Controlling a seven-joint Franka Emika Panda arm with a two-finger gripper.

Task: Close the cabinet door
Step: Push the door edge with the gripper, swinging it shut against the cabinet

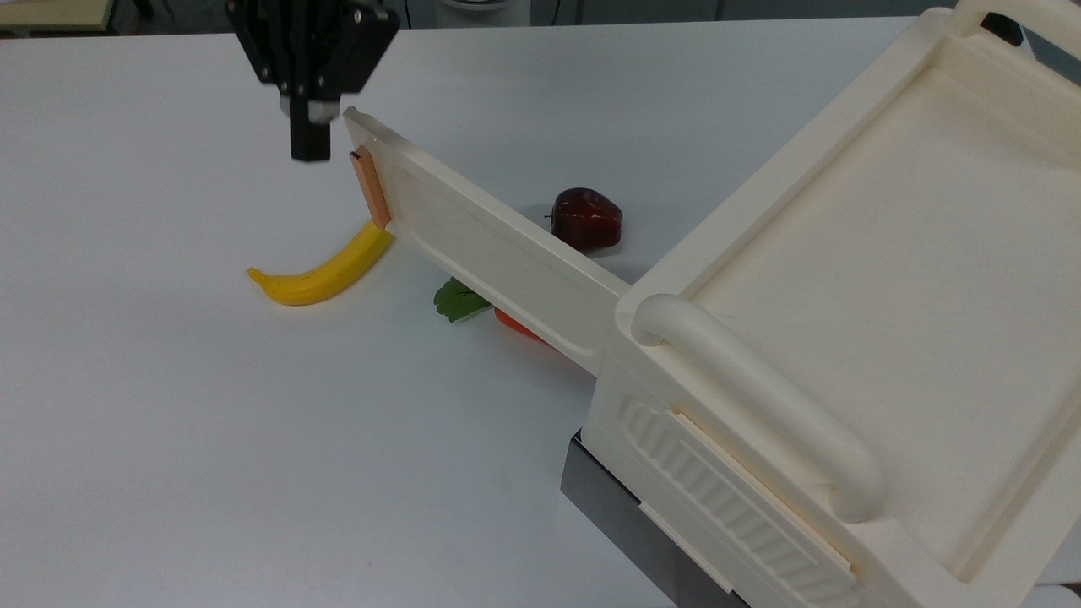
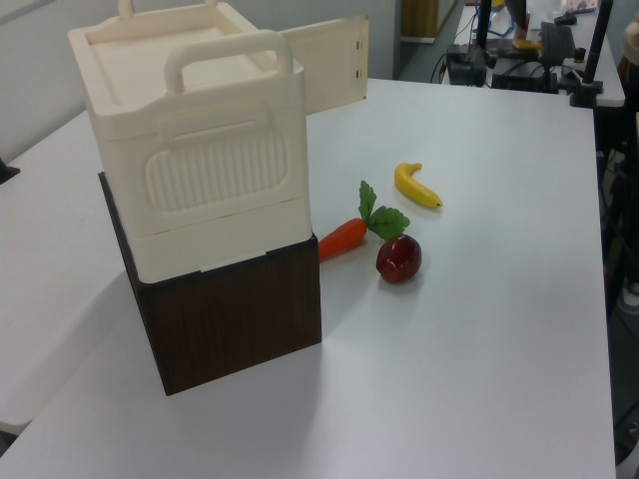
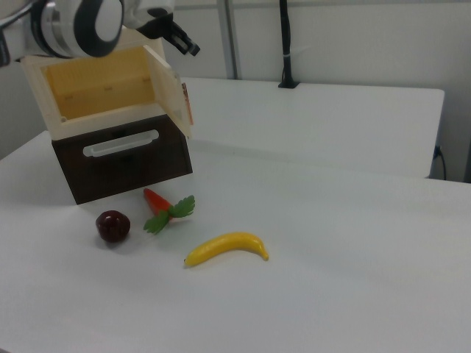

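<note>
Cabinet door (image 1: 490,245): swung wide open from the cabinet (image 1: 853,279), its copper strip (image 1: 370,187) at the free end, above the banana (image 1: 325,270).
Gripper (image 1: 310,139): seen in the top view just left of the door's free end; the fingers are shut, holding nothing.
Table (image 1: 211,422): an apple (image 1: 586,219) and a carrot (image 2: 342,238) are seen near the cabinet.

- In the top view, we saw the cabinet (image 1: 853,338) at the right, on the table (image 1: 169,422).
- The cabinet door (image 1: 490,245) stood out from it toward the top view's left.
- The gripper (image 1: 310,143) hung just beside the door's free end.
- The banana (image 1: 325,270) lay left of the door, the apple (image 1: 586,219) behind it, the carrot (image 1: 515,323) partly under it.
</note>
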